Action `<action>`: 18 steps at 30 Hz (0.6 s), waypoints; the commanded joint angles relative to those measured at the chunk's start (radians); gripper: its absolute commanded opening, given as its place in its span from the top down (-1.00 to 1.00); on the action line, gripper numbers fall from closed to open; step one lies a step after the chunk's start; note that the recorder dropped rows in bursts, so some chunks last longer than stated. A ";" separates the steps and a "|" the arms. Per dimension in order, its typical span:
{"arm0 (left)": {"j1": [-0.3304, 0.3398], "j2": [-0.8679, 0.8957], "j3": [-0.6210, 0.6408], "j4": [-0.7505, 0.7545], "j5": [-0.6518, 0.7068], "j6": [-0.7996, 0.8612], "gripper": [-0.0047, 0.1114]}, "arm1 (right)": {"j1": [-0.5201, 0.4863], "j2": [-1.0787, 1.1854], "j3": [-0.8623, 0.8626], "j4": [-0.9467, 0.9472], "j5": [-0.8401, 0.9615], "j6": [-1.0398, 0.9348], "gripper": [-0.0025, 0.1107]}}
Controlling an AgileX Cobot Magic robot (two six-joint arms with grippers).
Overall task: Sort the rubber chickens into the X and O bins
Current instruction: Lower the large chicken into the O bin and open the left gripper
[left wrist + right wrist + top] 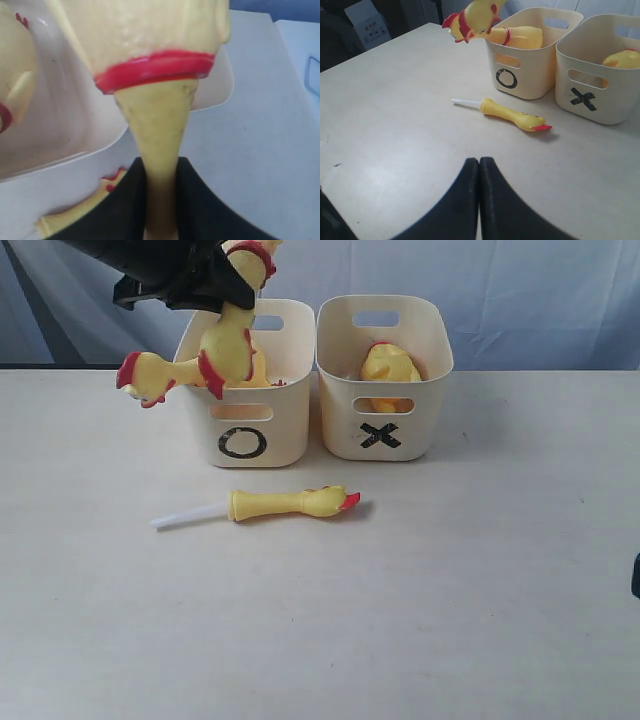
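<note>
The left gripper (225, 285) is up at the far left of the scene, clenched on the neck of a large rubber chicken (228, 345). In the left wrist view its black fingers (200, 210) press on either side of the thin yellow neck, just past the red neck band. The chicken hangs in the air over the near left corner of the O bin (285, 435). Its body is above the rim, and the red-tipped end of another chicken sticks out to the left, past the bin's wall.

A second rubber chicken (525, 37) lies inside the O bin. It shows best in the right wrist view as a yellow body with a red band. Which end is its head is hard to tell, since the held chicken covers part of it.

The X bin (420, 410) stands just right of the O bin, and the two are close enough that they may be touching. It holds a round yellow chicken (388, 365), which sits low against the near wall and shows through the slot handle.

The slim chicken (290, 503) lies flat on the pale table (450, 590), near the bins on their near side. Its red comb points right and its white stick (190, 515) points left.

The right gripper (479, 195) is high over the table at the near right, well away from the bins. Its fingers are pressed together with nothing between them.
</note>
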 commanded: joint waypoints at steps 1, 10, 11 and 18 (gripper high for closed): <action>0.002 0.043 -0.106 0.078 0.089 -0.030 0.92 | -0.005 -0.006 0.006 0.001 -0.005 0.000 0.97; 0.002 0.163 -0.258 0.138 0.230 -0.106 0.92 | -0.005 -0.006 0.006 0.001 -0.005 0.000 0.97; 0.003 0.167 -0.267 0.153 0.228 -0.122 0.92 | -0.005 -0.006 0.006 0.001 -0.005 0.000 0.97; 0.022 0.169 -0.278 0.176 0.270 -0.158 0.92 | -0.005 -0.006 0.006 0.001 -0.005 0.000 0.97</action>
